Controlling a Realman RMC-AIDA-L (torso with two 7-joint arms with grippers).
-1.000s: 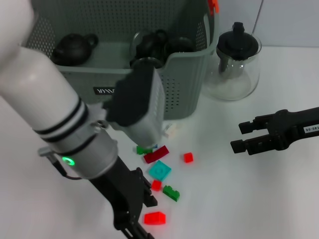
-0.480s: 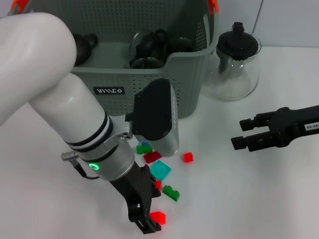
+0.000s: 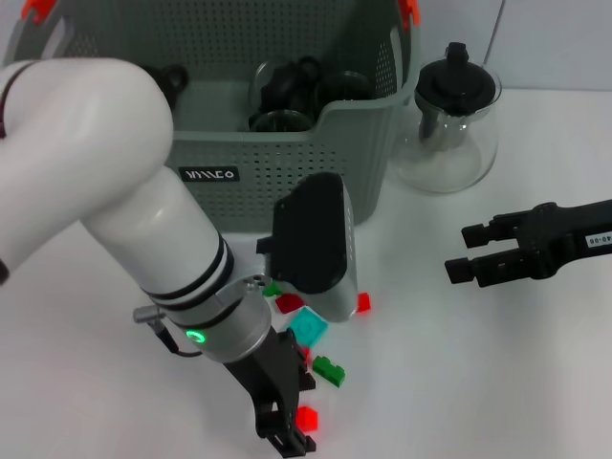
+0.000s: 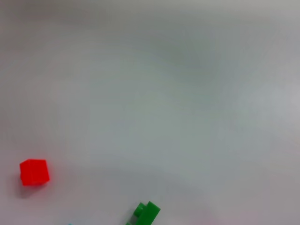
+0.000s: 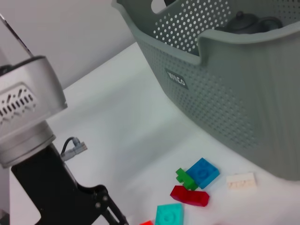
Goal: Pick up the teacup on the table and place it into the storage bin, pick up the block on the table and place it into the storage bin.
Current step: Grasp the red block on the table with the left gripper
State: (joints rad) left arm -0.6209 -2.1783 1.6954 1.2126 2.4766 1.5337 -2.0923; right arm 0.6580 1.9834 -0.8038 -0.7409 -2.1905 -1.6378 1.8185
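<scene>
The grey-green storage bin (image 3: pixel 287 182) stands at the back with dark teaware inside; its perforated wall (image 5: pixel 225 84) also fills the right wrist view. No teacup shows on the table. Small blocks lie in front of the bin: a red block (image 3: pixel 306 417) nearest me, a green one (image 3: pixel 328 369), a teal one (image 3: pixel 308 327) and another red one (image 3: pixel 362 303). My left gripper (image 3: pixel 290 432) is low over the table, right beside the near red block. The left wrist view shows a red block (image 4: pixel 34 172) and a green block (image 4: pixel 146 213). My right gripper (image 3: pixel 464 251) hovers open at the right, holding nothing.
A glass teapot (image 3: pixel 449 124) with a black lid stands right of the bin. In the right wrist view, blue (image 5: pixel 202 172), dark red (image 5: pixel 189 196), teal (image 5: pixel 169 215) and white (image 5: pixel 241 180) blocks lie near the bin wall.
My left arm has swung right and lowered, bringing its gripper down next to the near red block. The right arm has stayed in place.
</scene>
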